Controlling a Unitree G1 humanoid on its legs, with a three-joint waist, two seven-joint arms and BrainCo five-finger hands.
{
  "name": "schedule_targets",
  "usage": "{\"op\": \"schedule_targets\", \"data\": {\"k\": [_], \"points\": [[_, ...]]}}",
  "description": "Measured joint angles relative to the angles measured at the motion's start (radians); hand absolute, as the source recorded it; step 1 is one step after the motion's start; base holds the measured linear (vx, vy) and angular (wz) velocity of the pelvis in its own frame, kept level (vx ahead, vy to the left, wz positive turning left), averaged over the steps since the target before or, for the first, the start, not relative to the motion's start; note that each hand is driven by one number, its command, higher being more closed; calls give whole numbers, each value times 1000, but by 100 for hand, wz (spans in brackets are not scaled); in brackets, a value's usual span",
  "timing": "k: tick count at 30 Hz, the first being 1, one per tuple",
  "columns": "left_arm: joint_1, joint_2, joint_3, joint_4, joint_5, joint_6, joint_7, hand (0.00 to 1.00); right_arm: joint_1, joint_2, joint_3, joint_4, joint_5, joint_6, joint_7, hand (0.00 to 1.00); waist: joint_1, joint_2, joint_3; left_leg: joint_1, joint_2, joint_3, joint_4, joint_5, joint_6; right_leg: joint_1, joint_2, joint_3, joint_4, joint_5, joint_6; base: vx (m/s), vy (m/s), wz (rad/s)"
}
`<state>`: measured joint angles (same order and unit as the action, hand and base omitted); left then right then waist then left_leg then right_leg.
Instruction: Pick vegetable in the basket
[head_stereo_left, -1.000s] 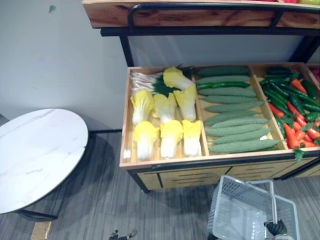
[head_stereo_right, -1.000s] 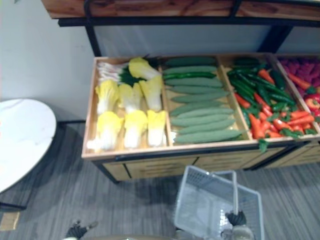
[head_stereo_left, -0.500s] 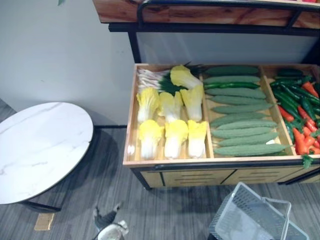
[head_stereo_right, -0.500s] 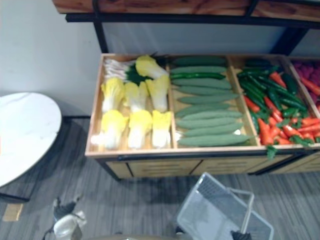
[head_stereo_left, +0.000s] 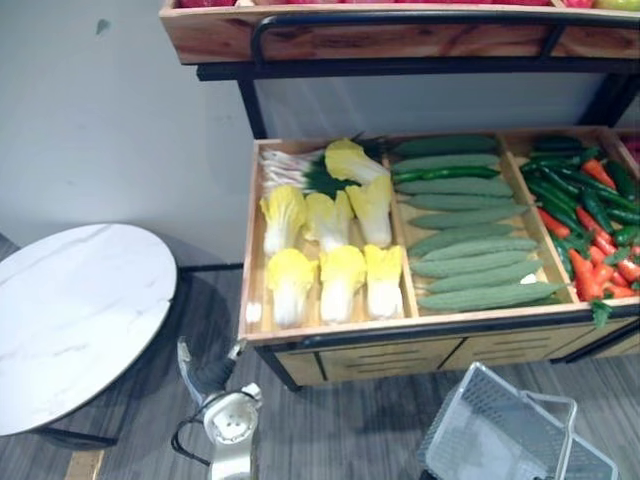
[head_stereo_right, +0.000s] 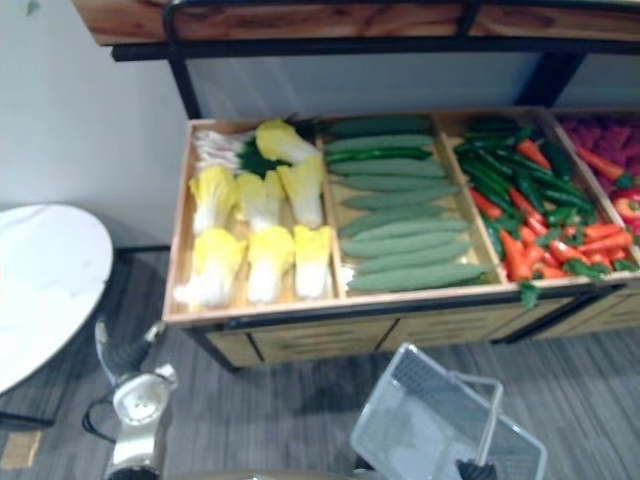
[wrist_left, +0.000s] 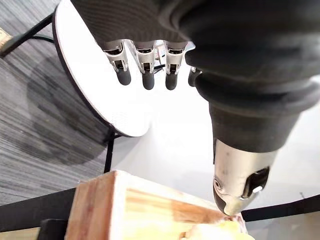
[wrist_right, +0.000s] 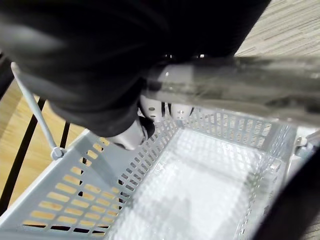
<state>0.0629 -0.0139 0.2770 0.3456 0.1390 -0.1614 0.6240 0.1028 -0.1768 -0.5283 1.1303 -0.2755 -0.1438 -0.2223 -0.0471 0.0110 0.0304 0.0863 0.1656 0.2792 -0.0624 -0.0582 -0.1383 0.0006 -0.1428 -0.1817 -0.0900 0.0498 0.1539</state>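
Hovering beside the vegetable crate (head_stereo_left: 330, 336), left hand (head_stereo_left: 208, 376) keeps fingers straight, empty; right hand (wrist_right: 100, 65) curls round basket (head_stereo_left: 470, 440) handle.

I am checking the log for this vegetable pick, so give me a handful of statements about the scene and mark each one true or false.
1. The grey basket has no vegetable in it. True.
2. The left hand grips a napa cabbage. False: its fingers are straight and hold nothing, and the hand is in front of the wooden stall.
3. The right hand is at the basket's handle. True.
4. The chilli peppers share a compartment with the napa cabbages. False: the green gourds fill the compartment between them.
5. A round white table stands left of the stall. True.
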Motion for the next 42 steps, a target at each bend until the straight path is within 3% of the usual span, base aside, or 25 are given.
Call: {"op": "schedule_targets", "data": {"k": [8, 21, 26, 42], "points": [[-67, 33, -5, 7, 4, 20, 44, 0, 7, -1, 39, -32, -1, 1, -8, 100, -31, 9, -6, -13, 3, 49, 20, -14, -1, -32, 6, 49, -11, 23, -4, -40, -22, -18], [-231, 75, -4, 208, 34, 65, 80, 0, -5, -3, 160, -101, -3, -11, -13, 100, -38, 5, 7, -47, 7, 113, 30, -17, -6, -103, 17, 111, -11, 40, -10, -22, -32, -14], [-247, 87, -5, 223, 34, 77, 97, 0, -31, -3, 197, -103, -3, -20, -16, 100, -59, 3, 23, -46, 8, 142, 31, -18, -7, -124, 16, 138, 3, 40, -10, -19, -30, -16], [-334, 109, 7, 361, 33, 86, 120, 0, -46, -5, 261, -135, -2, -43, -30, 100, -61, -6, 72, -53, 12, 189, 35, -21, -12, -186, 25, 194, 44, 39, -10, -43, -40, -10]]}}
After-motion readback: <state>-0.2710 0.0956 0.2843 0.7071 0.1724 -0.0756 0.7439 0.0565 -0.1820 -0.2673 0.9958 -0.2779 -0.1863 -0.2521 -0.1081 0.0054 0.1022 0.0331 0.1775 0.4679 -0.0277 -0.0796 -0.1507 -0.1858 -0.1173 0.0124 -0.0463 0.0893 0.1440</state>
